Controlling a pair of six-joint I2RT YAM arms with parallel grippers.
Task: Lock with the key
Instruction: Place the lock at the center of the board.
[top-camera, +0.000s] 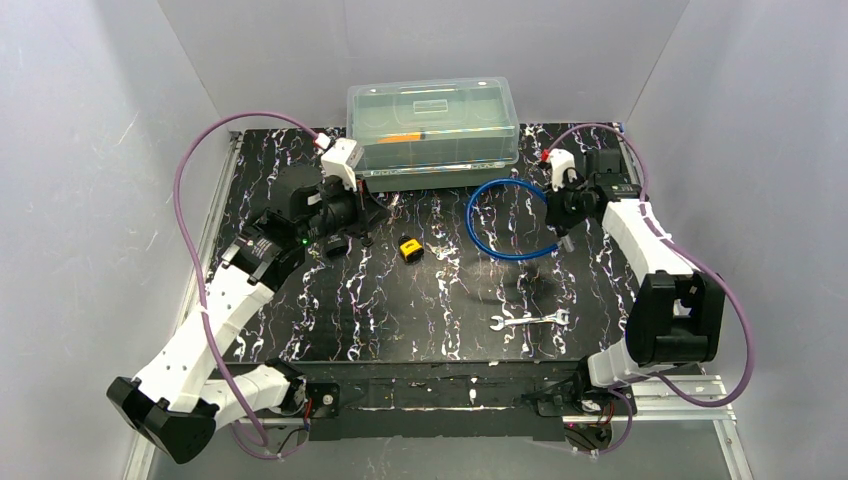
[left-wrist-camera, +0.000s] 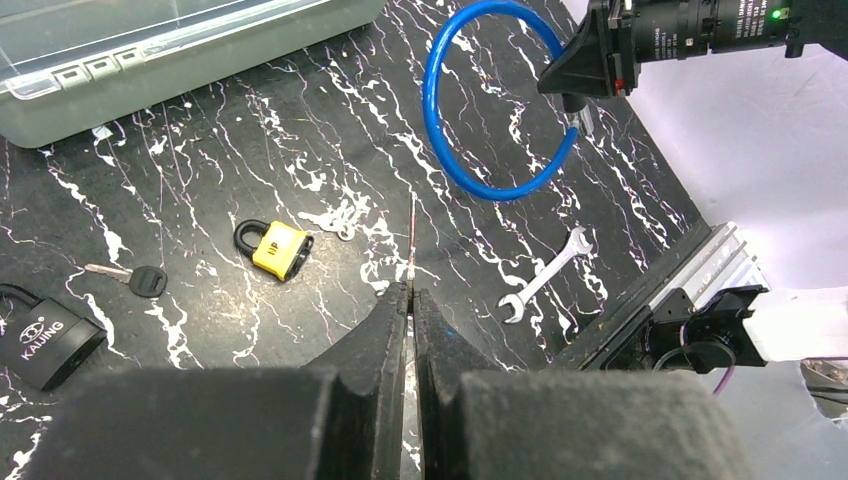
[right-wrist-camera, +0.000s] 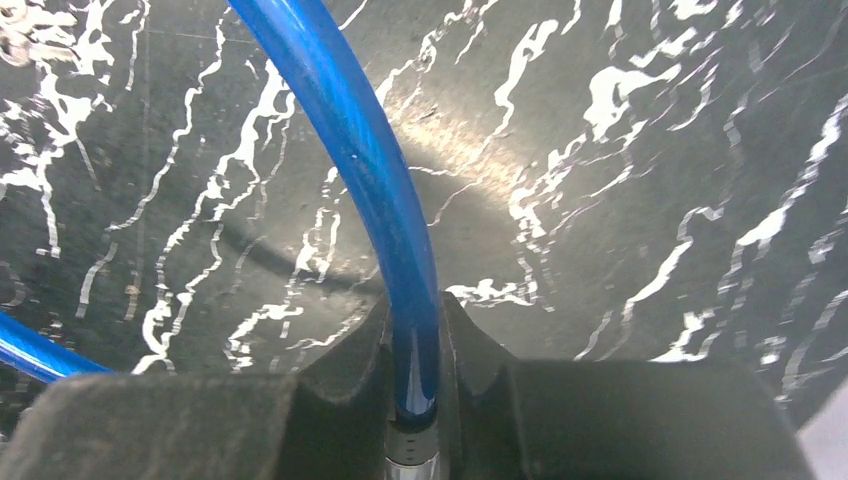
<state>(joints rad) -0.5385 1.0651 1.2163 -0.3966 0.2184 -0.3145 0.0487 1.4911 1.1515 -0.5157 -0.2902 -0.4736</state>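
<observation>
My left gripper (left-wrist-camera: 411, 292) is pinched shut on a thin metal sliver (left-wrist-camera: 413, 235), while the right gripper (right-wrist-camera: 415, 325) clamps the blue tube (right-wrist-camera: 365, 160). The key (left-wrist-camera: 338, 222) lies beside the yellow padlock (left-wrist-camera: 279, 249) — descending with closed jaws could skid it away.

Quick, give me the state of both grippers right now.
Left gripper: closed on a thin metal sliver poking out past its tips; what it is cannot be told.
Right gripper: closed on the blue tube.

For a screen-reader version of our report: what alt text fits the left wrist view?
The left gripper, shut, hovers over a black marbled table holding a yellow padlock, silver key, wrench and black padlock; the right gripper holds a blue hose loop.
</observation>
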